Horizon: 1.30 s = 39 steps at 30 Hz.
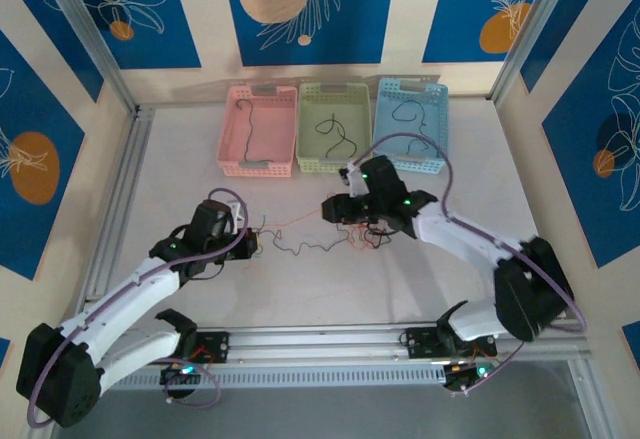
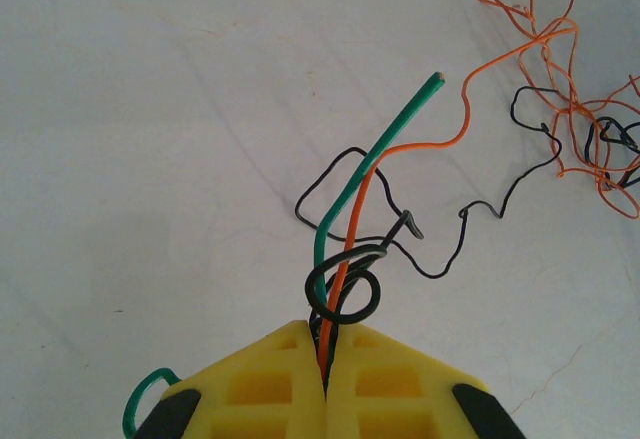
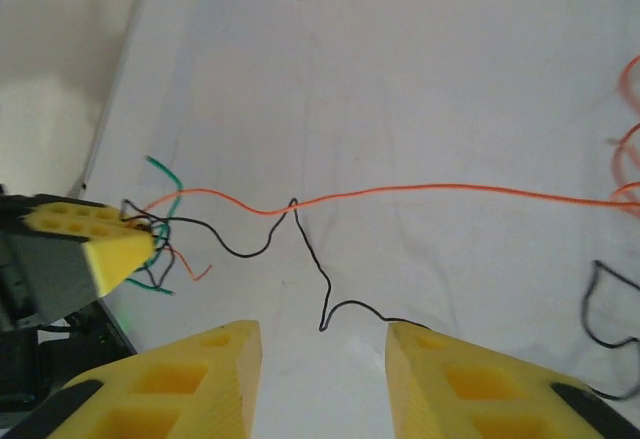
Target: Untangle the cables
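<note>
Spreading widest beneath me is the white surface (image 1: 300,299), with three baskets along its far edge: one pink basket (image 1: 228,131), one green basket (image 1: 304,131), one blue basket (image 1: 441,131). Each holds a single black wire (image 1: 246,131). My two arms reach in from the near edge.

My left pincer (image 2: 325,344) is pressed together, clamped on the cables (image 2: 360,187): one green wire (image 2: 400,124), one orange wire (image 2: 440,144) and one black loop (image 2: 345,311) rise from between its fingers. My right pincer (image 3: 322,329) stands apart, gripping nothing, above a thin black strand (image 3: 322,279).

The cables lie on the surface between both pincers, with one orange tangle (image 2: 565,109) nearer the right one.
</note>
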### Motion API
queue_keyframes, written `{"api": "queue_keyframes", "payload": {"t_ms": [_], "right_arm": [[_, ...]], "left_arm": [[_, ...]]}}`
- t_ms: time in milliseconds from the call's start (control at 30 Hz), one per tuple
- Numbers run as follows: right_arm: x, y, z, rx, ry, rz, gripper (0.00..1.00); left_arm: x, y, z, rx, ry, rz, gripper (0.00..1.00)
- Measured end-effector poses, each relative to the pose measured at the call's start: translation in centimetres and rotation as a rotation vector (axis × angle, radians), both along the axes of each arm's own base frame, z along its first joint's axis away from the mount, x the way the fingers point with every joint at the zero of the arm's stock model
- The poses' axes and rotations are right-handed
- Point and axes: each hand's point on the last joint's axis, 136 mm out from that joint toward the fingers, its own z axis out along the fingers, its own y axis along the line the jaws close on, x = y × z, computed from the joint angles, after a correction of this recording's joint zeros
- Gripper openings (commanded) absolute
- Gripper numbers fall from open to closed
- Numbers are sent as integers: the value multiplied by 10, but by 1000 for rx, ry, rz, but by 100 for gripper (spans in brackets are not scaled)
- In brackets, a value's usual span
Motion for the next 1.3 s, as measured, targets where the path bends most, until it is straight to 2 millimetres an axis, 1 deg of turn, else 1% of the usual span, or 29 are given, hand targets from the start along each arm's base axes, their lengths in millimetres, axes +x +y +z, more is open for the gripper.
{"api": "queue_keyframes", "payload": {"t_ms": [67,133,200,267,367,500,567,733,867,1067,1167,1200,1300], "right_arm": [[-8,12,-20,-27,75,-3,38],[-23,25,-40,-64,137,10,39],[-38,37,-55,-107,182,23,40],[-45,49,-64,-134,205,29,40],[-43,56,-78,-165,234,-1,40],[-32,55,-94,-212,254,-65,40],[-27,54,-99,-224,263,-88,40],[-20,60,-110,-237,290,-115,36],[-19,60,-117,-246,314,-131,27],[-18,61,-117,-240,312,-134,5],[-19,60,-116,-233,300,-126,0],[-21,58,-115,-231,292,-121,0],[-26,47,-101,-201,258,-111,0]], "left_arm": [[0,0,0,0,1,0,2],[0,0,0,1,1,0,2],[0,0,0,1,1,0,2],[0,0,0,1,2,0,3],[0,0,-1,2,3,0,3],[0,0,-1,3,4,0,4],[0,0,-1,3,4,0,4],[0,0,-1,3,5,0,4],[0,0,-3,6,10,0,4],[0,0,-3,6,10,0,4],[0,0,-3,6,10,1,10],[0,0,-3,6,10,0,11],[1,2,-3,14,6,8,12]]}}
